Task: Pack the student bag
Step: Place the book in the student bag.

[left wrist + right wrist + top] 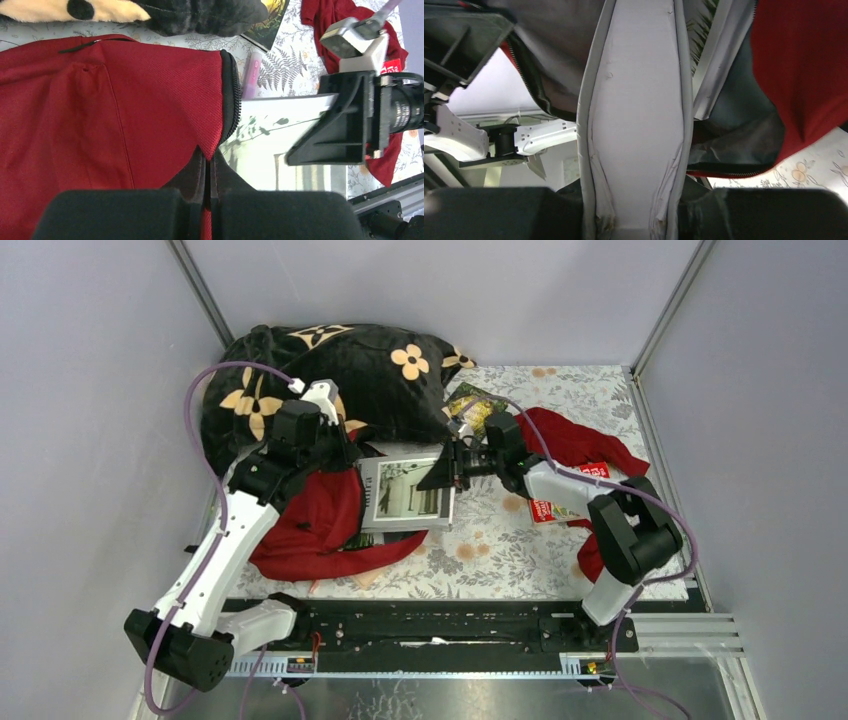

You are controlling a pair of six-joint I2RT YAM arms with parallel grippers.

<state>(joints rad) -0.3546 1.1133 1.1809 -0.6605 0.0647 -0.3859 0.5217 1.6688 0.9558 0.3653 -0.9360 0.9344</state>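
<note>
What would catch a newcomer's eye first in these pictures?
The dark-red bag at centre left stands out, its fabric pinched near the zipper opening by the left tool. Next comes the right tool, which grips a pale book by one edge, with the book's far end at that opening. Behind them, a black blanket with orange flowers fills the back left corner.

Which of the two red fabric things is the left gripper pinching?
The student bag, the one with the black zipper: the left gripper is shut on its fabric. The limp red garment lies apart, far right.
</note>
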